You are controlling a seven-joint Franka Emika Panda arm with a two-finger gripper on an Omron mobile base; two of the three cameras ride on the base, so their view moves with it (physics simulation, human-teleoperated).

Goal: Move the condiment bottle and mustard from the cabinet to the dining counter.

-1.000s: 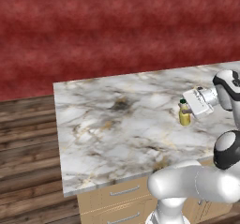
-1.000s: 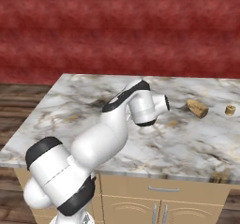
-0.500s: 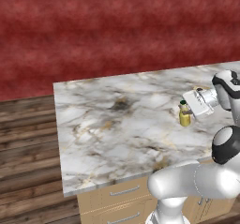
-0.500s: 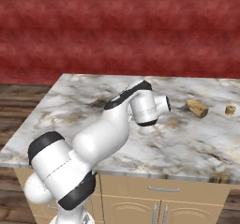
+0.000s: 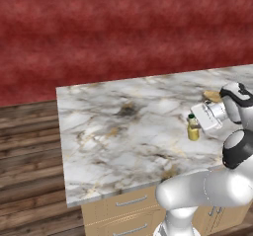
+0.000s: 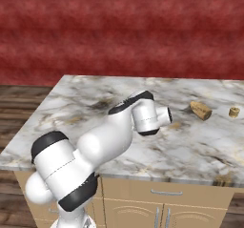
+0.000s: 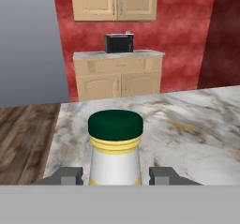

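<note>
Hand view: the small yellow mustard bottle with its dark green cap (image 7: 115,148) is held upright above the long white marble dining counter veined in grey and gold (image 7: 187,120), between the two dark fingertips of the two-finger gripper (image 7: 115,175). The jaws are closed on the bottle's body, so it moves along with the hand.

arm: reaching forward, hand level | gripper (image 7: 115,175): jaws closed on the bottle
</note>
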